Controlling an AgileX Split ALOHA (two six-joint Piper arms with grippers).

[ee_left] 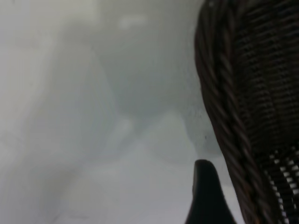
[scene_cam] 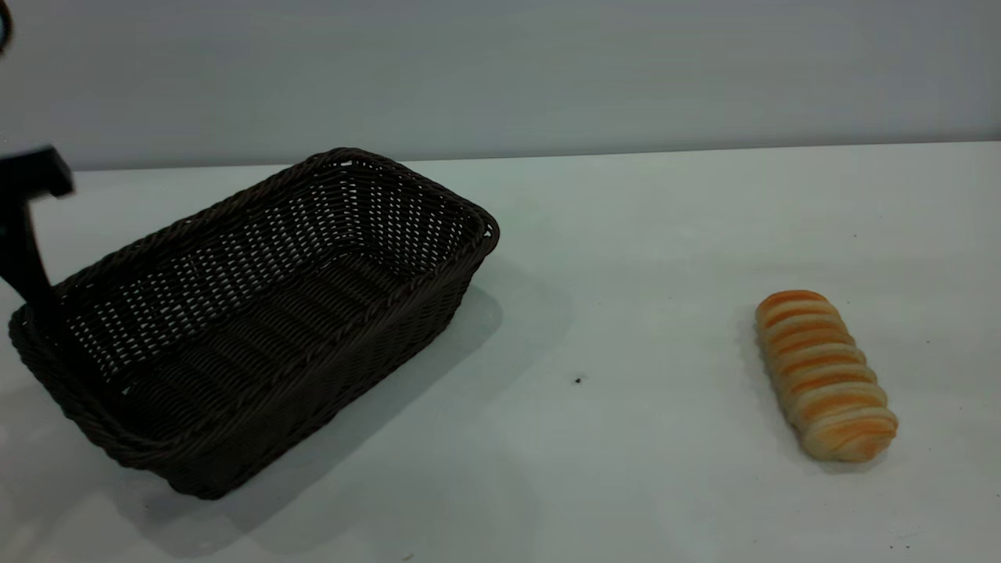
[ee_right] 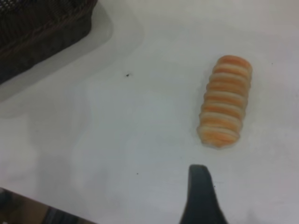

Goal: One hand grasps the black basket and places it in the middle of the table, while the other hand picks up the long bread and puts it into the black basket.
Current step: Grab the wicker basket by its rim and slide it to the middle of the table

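Observation:
The black basket (scene_cam: 258,313), a large dark woven wicker one, stands at the left of the white table (scene_cam: 626,234), lying at an angle. My left gripper (scene_cam: 35,301) reaches down at its left end rim. In the left wrist view one black finger (ee_left: 205,196) sits just outside the braided rim (ee_left: 224,126) with a thin gap; the other finger is hidden. The long bread (scene_cam: 825,375), striped orange and cream, lies alone at the right. It also shows in the right wrist view (ee_right: 225,100). My right gripper hovers short of it, with one finger (ee_right: 201,198) visible and empty.
A tiny dark speck (scene_cam: 578,380) lies on the table between basket and bread. A grey wall (scene_cam: 547,70) stands behind the table's far edge. The basket's corner (ee_right: 42,28) shows in the right wrist view, well apart from the bread.

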